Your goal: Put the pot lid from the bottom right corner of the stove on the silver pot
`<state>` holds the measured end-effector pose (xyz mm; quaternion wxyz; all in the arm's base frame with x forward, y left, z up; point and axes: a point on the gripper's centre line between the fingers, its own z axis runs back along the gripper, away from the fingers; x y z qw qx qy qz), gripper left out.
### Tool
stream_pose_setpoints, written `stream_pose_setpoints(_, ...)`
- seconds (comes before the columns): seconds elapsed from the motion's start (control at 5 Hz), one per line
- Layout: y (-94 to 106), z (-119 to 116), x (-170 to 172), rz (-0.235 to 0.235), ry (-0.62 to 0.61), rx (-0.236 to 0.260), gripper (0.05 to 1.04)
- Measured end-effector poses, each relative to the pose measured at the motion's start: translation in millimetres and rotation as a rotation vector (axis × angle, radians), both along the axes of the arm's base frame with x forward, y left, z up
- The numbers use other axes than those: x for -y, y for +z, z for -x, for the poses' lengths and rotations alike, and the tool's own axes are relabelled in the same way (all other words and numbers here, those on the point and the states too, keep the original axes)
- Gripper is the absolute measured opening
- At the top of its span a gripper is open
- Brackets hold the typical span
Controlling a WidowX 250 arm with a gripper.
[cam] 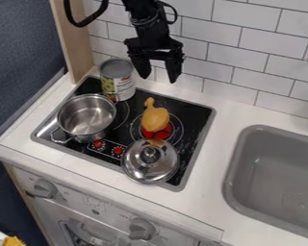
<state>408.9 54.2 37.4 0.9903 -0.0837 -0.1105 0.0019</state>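
The gripper hangs spread and empty over the back of the stove, so picking up the lid seems the step in hand, calling for a descent to its knob near the front right corner, away from the uncovered pot.

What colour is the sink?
The sink is plain grey, as the camera view shows best.

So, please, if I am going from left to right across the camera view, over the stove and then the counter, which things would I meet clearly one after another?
Silver pot → pot lid → grey sink
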Motion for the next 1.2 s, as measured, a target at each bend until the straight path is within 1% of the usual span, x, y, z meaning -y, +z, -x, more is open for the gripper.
stream_pose_setpoints(0.2,-18.0,6,2,0.01,0.004,-0.051,1.001)
stream_pose_setpoints(0.4,-27.6,19,7,-0.004,0.005,-0.107,1.001)
stream_pose_setpoints(0.6,-12.0,34,19,-0.032,0.021,-0.082,1.001)
stream_pose_setpoints(0.8,-2.1,56,34,-0.038,0.054,-0.052,1.001)
stream_pose_setpoints(1.0,-18.2,74,47,-0.059,0.1,-0.071,1.001)
stream_pose_setpoints(1.2,-33.0,92,60,-0.082,0.111,-0.102,1.001)
